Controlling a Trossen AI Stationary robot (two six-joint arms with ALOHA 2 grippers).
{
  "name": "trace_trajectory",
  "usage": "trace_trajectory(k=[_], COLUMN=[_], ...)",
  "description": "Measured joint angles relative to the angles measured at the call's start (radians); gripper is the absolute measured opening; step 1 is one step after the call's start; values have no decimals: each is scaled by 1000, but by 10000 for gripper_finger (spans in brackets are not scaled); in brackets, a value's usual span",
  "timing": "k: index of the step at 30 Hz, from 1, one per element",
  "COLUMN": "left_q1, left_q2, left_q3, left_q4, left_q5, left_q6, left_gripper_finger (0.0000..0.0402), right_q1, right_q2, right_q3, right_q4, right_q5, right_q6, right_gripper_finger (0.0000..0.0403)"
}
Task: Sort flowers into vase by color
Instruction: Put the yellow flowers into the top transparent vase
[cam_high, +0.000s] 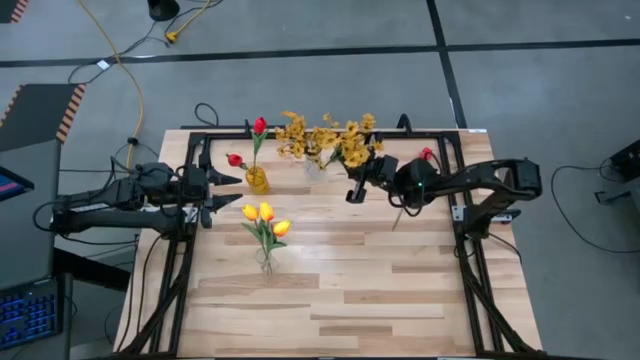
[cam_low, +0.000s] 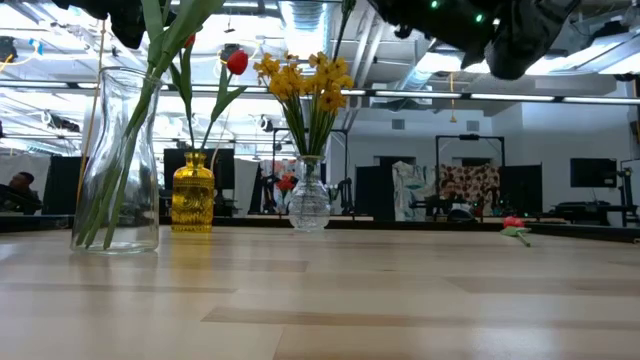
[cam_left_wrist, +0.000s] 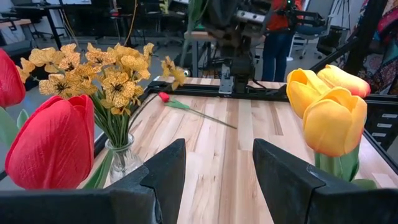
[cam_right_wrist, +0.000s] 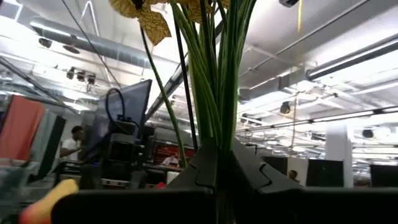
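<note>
Mustard-yellow sprays stand in a round clear vase. Red tulips stand in an amber vase. Yellow-orange tulips stand in a tall clear vase. One red tulip lies flat on the table by the right arm, also seen from the left wrist. My right gripper hovers beside the round vase, shut on a mustard spray. My left gripper waits open between the amber vase and the yellow-orange tulips. My right gripper pinches several green stems of the mustard spray between its two fingers. The stems rise out of the fingers toward the blossoms. It holds them high above the table; the stems' lower ends do not show.
A black frame runs along the table's far edge and down both sides. The table's near half is bare wood. Beyond the table the room holds equipment, and a person is far off.
</note>
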Motion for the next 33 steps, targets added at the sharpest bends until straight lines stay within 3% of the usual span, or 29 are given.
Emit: trace_trajectory(k=[17, 26, 33], left_q1=[0, 0, 0], left_q2=[0, 0, 0], left_q3=[0, 0, 0], left_q4=[0, 0, 0], left_q5=[0, 0, 0], left_q6=[0, 0, 0], left_gripper_finger=[176, 176, 176], right_q1=[137, 87, 31], right_q2=[-44, 128, 260], right_q3=[0, 71, 183], right_q4=[-161, -63, -65], right_q5=[-1, -1, -1], right_q6=[-10, -21, -170], right_gripper_finger=[43, 44, 44])
